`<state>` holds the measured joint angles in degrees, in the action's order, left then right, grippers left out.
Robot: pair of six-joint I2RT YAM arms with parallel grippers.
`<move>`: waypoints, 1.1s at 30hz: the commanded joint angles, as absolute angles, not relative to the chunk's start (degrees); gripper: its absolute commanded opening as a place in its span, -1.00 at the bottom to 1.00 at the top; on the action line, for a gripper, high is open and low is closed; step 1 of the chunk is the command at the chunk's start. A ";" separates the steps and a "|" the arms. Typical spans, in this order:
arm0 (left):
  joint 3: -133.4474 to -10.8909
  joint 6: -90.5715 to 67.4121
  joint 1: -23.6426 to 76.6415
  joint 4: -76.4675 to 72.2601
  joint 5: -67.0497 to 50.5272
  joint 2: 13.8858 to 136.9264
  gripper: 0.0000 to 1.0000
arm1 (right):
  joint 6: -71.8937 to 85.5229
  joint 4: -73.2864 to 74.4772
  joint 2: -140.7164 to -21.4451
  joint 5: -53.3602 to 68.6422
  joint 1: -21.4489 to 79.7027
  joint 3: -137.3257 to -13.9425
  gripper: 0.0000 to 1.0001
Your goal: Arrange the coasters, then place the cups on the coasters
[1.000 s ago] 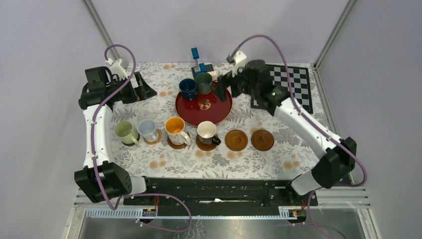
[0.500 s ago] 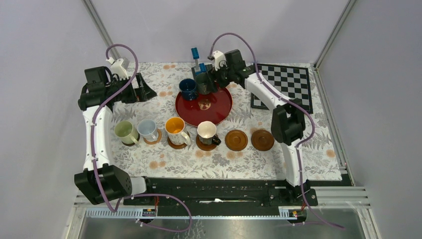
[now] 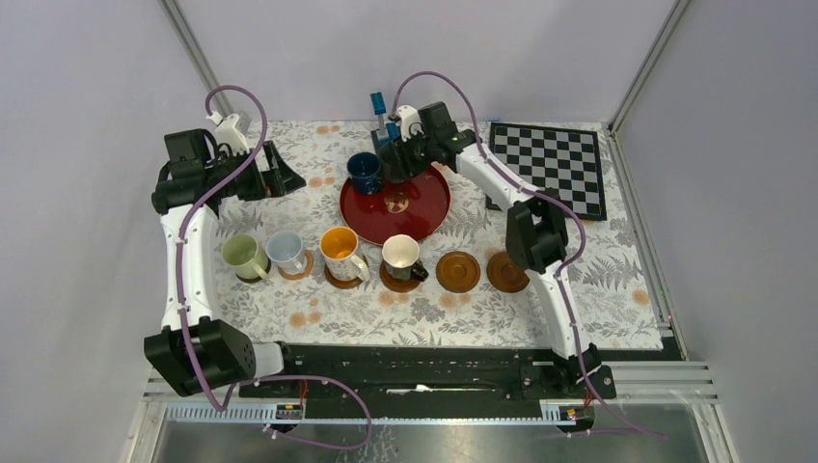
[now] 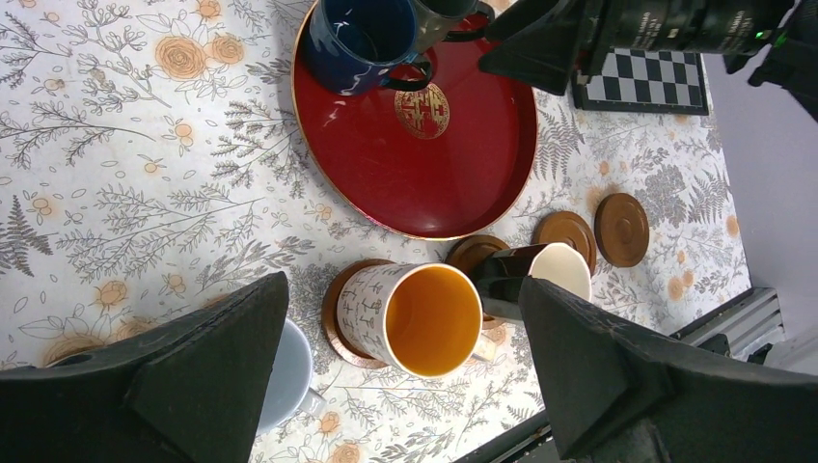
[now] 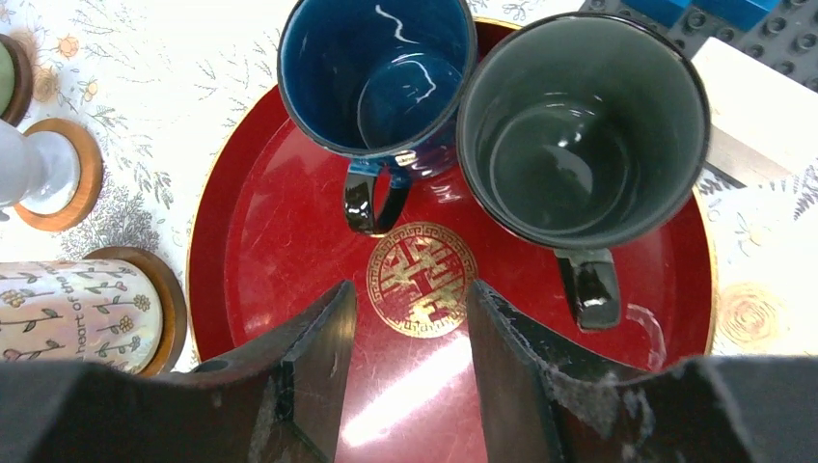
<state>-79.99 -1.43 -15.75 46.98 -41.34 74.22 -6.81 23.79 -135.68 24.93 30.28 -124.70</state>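
The dark blue cup (image 5: 376, 72) and grey-green cup (image 5: 579, 125) were pictured side by side on the red tray (image 5: 280, 251), handles turned toward the right gripper (image 5: 410, 294), its jaws part-way apart with nothing between them. Nearer, four cups (image 3: 340, 246) were stood on coasters (image 3: 457, 271) in a row, with two coasters bare. The left gripper (image 4: 403, 289) was held wide open.

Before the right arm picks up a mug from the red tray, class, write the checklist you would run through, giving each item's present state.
1. Right pincer empty: ok.
2. Grey-green mug upright on red tray: ok.
3. Its handle free of dark blue mug: ok.
4. Gap between the mugs' rims: not ok, they look touching.
5. Two bare coasters waiting: ok.
6. Left pincer open, clear of tray: ok.
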 commanded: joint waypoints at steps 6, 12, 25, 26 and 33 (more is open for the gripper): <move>-80.35 -2.29 -15.62 44.82 -44.24 74.16 0.98 | -6.56 26.02 -142.38 23.71 33.62 -134.18 0.15; -79.74 -2.27 -15.65 44.50 -44.41 74.14 0.98 | -6.65 27.18 -146.21 23.11 34.56 -138.47 0.26; -79.33 -2.29 -15.63 44.12 -44.28 73.95 0.98 | -7.19 23.03 -151.07 17.82 36.45 -142.72 0.13; -79.34 -2.22 -15.62 44.12 -44.11 73.92 0.98 | -7.20 22.65 -151.15 17.70 36.55 -142.73 0.10; -79.20 -2.10 -15.64 44.12 -43.78 73.92 0.98 | -7.31 21.79 -150.75 16.43 36.99 -143.26 -0.39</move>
